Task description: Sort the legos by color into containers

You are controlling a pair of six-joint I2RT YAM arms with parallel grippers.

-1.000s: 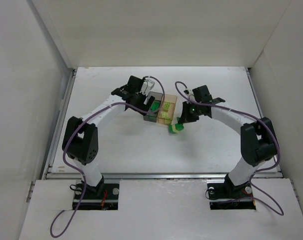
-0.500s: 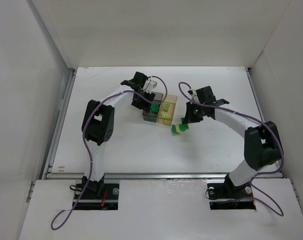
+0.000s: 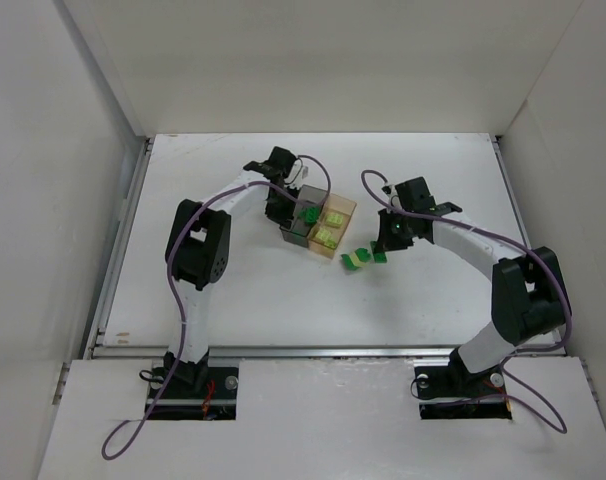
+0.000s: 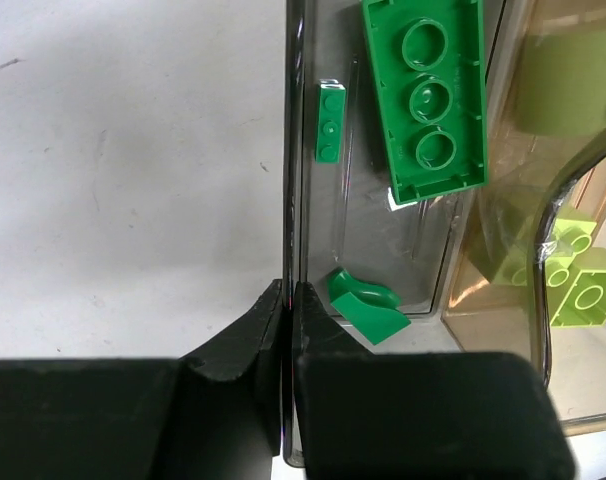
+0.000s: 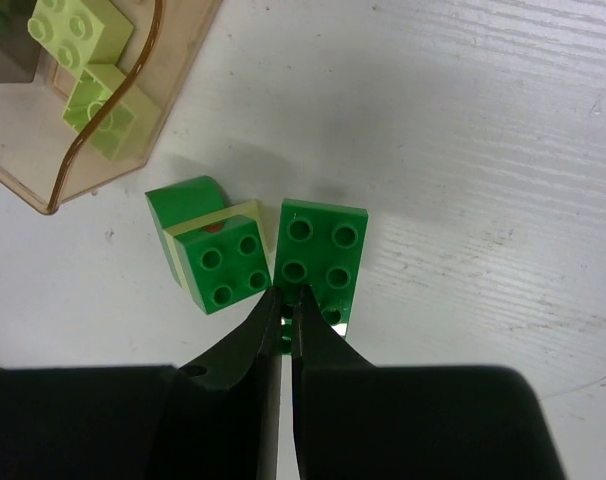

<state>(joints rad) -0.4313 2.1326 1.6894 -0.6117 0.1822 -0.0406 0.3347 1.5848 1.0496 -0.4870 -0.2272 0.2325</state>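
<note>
Left wrist view: grey bin (image 4: 294, 150) wall disappears between the tips of the left claw (image 4: 288, 292) at 6 o'clock. Amber bin (image 4: 493, 230) cut off at 3 o'clock. Large green brick (image 4: 425, 95) clipped at 12.

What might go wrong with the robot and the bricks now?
The left gripper pinches the wall of the grey bin; pulling may tip it and spill its bricks. The right gripper is shut beside a green brick on the table, so it may only shove it away.

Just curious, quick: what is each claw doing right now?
Left gripper: closed on the grey bin, pinching its wall.
Right gripper: closed at the flat green brick; grip unclear.
</note>
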